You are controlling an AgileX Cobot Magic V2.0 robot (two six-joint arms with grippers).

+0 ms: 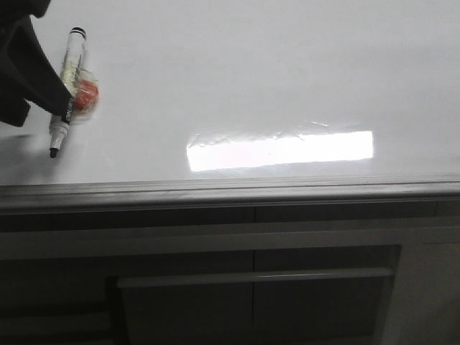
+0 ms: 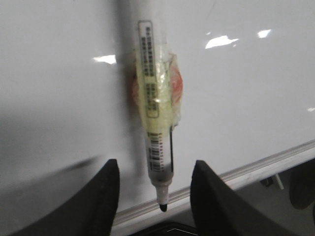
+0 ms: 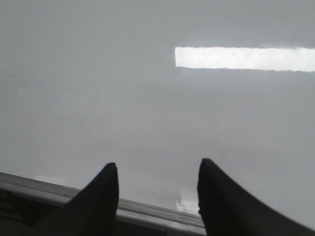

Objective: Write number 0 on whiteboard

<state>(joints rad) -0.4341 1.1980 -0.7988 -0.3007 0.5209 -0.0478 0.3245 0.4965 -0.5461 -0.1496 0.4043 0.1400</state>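
The whiteboard [image 1: 273, 79] lies flat and glossy, with no number 0 in view on it. An uncapped marker [image 1: 70, 86] lies on it at the far left, black tip toward the near edge, with clear tape and a red blob round its middle. My left gripper [image 1: 57, 108] is open and astride the marker [image 2: 156, 123]. In the left wrist view the gripper [image 2: 156, 161] has a black finger on each side of the barrel, neither touching it. My right gripper [image 3: 157, 169] hangs open and empty over bare whiteboard [image 3: 147, 108] near its edge strip. It is out of the front view.
A grey metal edge strip [image 1: 230, 188] runs along the board's near side. Below it is a dark cabinet front [image 1: 180, 302] with a long handle [image 1: 251, 277]. A bright rectangular light reflection [image 1: 280, 151] lies on the board right of centre.
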